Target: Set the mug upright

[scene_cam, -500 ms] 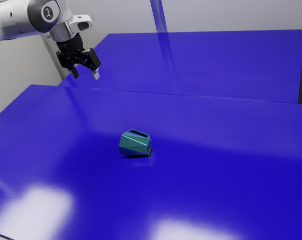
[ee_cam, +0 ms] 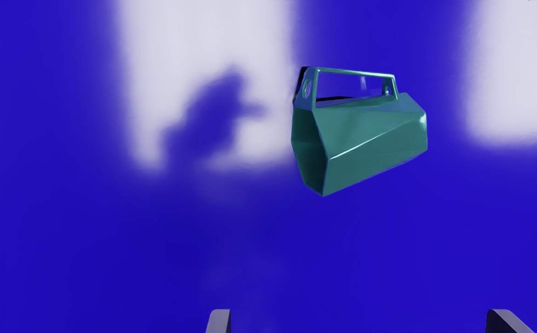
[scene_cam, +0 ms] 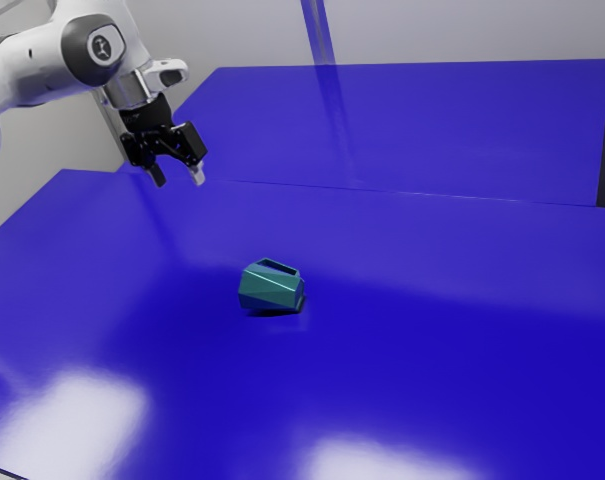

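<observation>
Gripping the mug (scene_cam: 272,288) off-center is the chief risk from this position. The mug lies on its side on the surface (scene_cam: 462,350), well in from the edges, its handle (ee_cam: 356,72) standing out from the body and its mouth (ee_cam: 310,148) facing sideways. The claw (scene_cam: 178,177) is open and empty, raised and well apart from the mug, toward the far edge at the exterior view's left.

Possible faults and causes:

1. Slip. The body narrows from mouth to base; pressure on its slanted faces could squeeze it out of the claw.
2. Collision. A finger (ee_cam: 220,322) lowered onto the handle or rim could roll or push the mug.
3. Swing. A hold at one end only could let the other end sag or rotate during lifting.
4. Topple. Release before the base sits flat would probably drop the mug onto its side. Verify full base contact before opening the claw.
</observation>
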Controlling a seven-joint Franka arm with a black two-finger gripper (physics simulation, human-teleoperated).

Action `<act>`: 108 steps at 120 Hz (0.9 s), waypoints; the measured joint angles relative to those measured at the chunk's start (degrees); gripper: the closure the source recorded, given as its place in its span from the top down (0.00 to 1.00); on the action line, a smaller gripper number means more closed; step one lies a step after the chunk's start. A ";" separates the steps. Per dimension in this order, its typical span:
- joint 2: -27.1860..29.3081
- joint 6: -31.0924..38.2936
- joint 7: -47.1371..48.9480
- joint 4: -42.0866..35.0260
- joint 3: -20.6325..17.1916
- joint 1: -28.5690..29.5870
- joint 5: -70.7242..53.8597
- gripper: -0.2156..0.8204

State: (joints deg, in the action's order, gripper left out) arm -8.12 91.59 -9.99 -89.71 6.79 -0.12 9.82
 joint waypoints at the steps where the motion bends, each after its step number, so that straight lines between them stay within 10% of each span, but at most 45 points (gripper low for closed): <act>1: 0.00 0.10 -0.09 -0.35 0.07 0.15 0.62 0.79; 39: -0.41 11.83 -5.64 -16.01 1.08 2.07 17.35 0.79; 108: -10.24 22.57 -17.61 -20.21 1.21 2.49 35.53 0.79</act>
State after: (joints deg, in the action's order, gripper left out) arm -18.36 114.17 -27.59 -109.93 8.00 2.37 45.35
